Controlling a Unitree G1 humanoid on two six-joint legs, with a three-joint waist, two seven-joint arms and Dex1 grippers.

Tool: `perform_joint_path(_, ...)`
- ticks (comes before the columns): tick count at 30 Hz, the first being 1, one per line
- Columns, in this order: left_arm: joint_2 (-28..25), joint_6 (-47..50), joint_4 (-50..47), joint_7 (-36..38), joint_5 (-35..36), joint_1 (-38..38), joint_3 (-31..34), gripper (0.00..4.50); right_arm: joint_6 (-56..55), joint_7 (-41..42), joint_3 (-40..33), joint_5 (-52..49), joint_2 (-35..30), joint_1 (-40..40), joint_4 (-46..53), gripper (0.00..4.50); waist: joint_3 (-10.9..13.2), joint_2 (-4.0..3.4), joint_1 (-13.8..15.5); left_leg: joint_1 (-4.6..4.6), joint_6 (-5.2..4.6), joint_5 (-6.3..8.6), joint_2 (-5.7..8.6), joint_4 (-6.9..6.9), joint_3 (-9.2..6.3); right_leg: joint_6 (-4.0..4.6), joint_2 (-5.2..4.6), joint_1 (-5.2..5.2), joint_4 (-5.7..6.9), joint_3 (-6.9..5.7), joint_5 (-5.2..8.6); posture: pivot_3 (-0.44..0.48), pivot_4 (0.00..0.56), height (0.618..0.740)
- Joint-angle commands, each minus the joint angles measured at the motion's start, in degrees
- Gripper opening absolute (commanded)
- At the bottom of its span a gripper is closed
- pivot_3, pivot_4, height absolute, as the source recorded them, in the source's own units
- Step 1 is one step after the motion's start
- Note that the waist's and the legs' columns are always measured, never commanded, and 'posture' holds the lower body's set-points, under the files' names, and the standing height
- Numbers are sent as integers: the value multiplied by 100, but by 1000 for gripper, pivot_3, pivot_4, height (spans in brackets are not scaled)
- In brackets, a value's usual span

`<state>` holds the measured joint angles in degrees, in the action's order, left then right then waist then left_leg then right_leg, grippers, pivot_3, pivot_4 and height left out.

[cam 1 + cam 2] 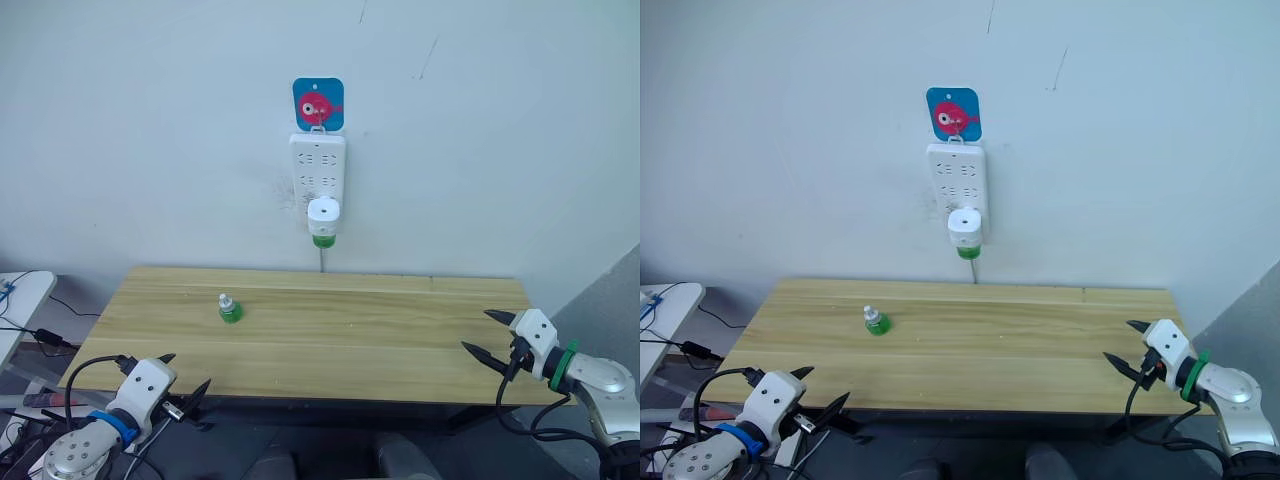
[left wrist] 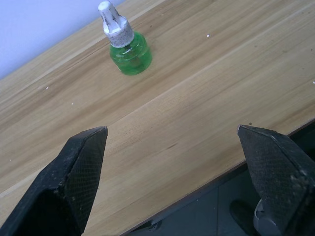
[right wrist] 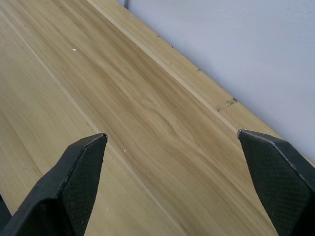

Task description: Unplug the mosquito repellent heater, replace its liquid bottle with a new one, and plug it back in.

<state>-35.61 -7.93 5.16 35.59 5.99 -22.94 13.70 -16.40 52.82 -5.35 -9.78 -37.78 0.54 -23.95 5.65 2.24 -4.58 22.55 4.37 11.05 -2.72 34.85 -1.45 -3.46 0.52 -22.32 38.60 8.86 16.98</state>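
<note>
heater [image 1: 323, 215] sits plugged into the wall power strip [image 1: 318, 170] at upper centre, green bottle beneath it. spare bottle [image 1: 230, 308] stands on the table [image 1: 400, 330], left of centre. left gripper [image 1: 183, 377] and right gripper [image 1: 488, 335] both gape, holding nothing.

Heater [image 1: 323, 213] prongs hidden against the strip [image 1: 318, 170] at upper centre; side table [image 1: 20, 300] cut by left edge; strip's socket markings too small.

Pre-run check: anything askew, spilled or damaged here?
Nothing stands out. The mosquito repellent heater sits plugged into the power strip; the spare bottle stands upright on the table, no spill.
</note>
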Motion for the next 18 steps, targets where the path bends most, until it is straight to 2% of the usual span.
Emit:
perform_joint_path(1, 32, 3, -37, 42, 170, 22, 104, 4500, 80, 10, -24, -90, -3, -2, 348, 4444, 4, -1, 0, 0, 0, 0, 0, 0, 0, 0, 0, 0, 0, 0, 0, 59, 89, 740)
perform_joint_path(5, -34, 230, -60, 132, 213, -17, 107, 4500, 319, 12, -49, -186, 3, -138, 754, 4444, 47, -2, 1, 0, 0, 0, -1, 0, -1, 0, 0, -1, 1, 0, 0, 58, 93, 740)
perform_joint_path(12, -1, 8, -162, 365, 434, -101, 218, 4500, 545, 9, -86, -231, 23, -242, 1064, 4444, 95, 9, 1, 3, 1, 1, -1, 0, 0, 0, -1, -1, -1, 0, 0, 56, 97, 740)
perform_joint_path(16, 85, 218, -178, 652, 992, -105, 398, 4500, 620, 7, -93, -242, 21, -275, 1166, 4444, 114, 11, 0, 4, 1, 1, -1, 0, 0, 0, -1, -1, -1, 0, 0, 55, 103, 740)
perform_joint_path(18, 41, 174, -110, 704, 955, -112, 402, 4500, 647, 8, -93, -238, 13, -288, 1200, 4444, 118, 12, -1, 4, 1, 1, -1, 0, -1, 0, -2, -1, -1, -2, 0, 50, 105, 740)
